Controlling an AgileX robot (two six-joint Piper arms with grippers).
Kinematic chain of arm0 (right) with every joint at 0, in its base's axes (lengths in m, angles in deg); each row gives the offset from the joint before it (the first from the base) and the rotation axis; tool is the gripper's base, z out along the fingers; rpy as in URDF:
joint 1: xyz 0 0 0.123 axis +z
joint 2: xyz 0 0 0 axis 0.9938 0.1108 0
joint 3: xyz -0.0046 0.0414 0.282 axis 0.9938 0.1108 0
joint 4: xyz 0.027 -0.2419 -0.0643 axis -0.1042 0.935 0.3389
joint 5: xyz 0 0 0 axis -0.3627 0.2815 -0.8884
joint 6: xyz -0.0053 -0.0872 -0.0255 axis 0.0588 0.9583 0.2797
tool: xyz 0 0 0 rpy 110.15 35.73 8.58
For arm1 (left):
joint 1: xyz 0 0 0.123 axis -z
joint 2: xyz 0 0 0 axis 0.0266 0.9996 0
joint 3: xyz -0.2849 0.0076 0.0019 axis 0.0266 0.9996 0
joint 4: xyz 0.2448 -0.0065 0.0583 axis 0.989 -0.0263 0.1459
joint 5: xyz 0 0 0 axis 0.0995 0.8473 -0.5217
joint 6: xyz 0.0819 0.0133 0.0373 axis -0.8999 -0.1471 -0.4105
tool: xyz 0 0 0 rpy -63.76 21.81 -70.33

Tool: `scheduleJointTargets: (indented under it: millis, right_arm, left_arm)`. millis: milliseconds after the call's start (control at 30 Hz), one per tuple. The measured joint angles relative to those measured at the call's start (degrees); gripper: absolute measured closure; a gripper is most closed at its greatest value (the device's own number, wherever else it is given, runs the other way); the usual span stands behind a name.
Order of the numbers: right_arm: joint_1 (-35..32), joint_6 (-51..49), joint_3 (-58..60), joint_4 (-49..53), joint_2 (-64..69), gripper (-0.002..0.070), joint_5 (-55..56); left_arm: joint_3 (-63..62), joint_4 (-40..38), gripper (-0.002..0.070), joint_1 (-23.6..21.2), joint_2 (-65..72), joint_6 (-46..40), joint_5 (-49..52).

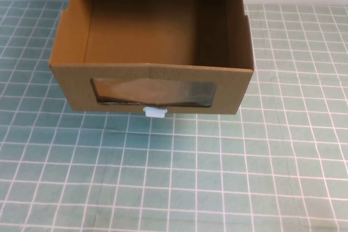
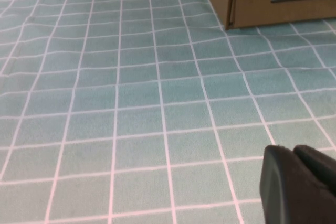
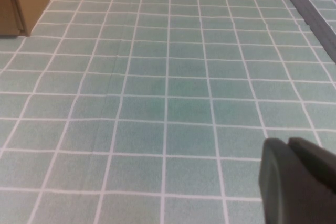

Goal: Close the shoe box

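both my grippers, left (image 2: 300, 182) & right (image 3: 299, 179), hover over the mat, open/shut unclear; box (image 1: 152, 82) wide open, nothing pushed yet.

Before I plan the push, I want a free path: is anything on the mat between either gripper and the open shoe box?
Nothing visible. The left gripper and right gripper both sit over bare checked mat, well short of the shoe box. No object lies on the squares between.
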Motion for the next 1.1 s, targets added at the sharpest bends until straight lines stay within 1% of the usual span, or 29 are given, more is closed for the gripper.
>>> scheduleJointTargets:
  millis: [100,200,333,467,533,600,700,867,967,1033,1100]
  right_arm:
    - [0.0,0.0,0.0,-0.1,0.0,0.0690,2.2]
    - [0.0,0.0,0.0,-0.1,0.0,0.0690,9.9]
    - [0.0,0.0,0.0,-0.2,0.0,0.0690,24.5]
    - [0.0,0.0,0.0,-0.2,0.0,0.0690,41.2]
    - [0.0,0.0,0.0,-0.2,0.0,0.0690,46.9]
    - [0.0,0.0,0.0,-0.2,0.0,0.0690,51.7]
    - [0.0,0.0,0.0,-0.2,0.0,0.0690,56.5]
    - [0.0,-0.3,0.0,-0.2,-0.3,0.0690,62.5]
    - [0.0,-3.0,0.0,-0.1,-0.3,0.0690,69.1]
    - [0.0,-6.3,0.0,-0.1,-0.3,0.0690,74.4]
    - [0.0,-10.2,-0.6,-0.3,-0.4,0.0690,77.2]
  left_arm:
    - [0.0,0.0,0.0680,0.0,0.0,0.1,-2.2]
    - [0.0,-0.1,0.0680,0.0,0.0,0.1,-8.4]
    - [0.0,-0.4,0.0680,0.0,0.0,0.9,-22.4]
    - [0.0,-0.4,0.0680,0.0,0.0,4.0,-39.8]
    - [0.0,-0.4,0.0680,0.0,0.0,4.7,-47.3]
    - [0.0,-0.4,0.0680,0.0,0.0,5.0,-52.7]
    - [0.0,-0.4,0.0680,0.0,0.0,5.1,-56.4]
    - [0.0,-0.4,0.0680,0.0,0.0,5.3,-58.9]
    - [0.0,-0.4,0.0680,0.0,0.0,8.5,-66.4]
    - [0.0,-0.4,0.0680,0.0,0.0,10.5,-72.5]
    - [-1.0,-0.4,0.0680,0.0,-0.2,11.9,-76.6]
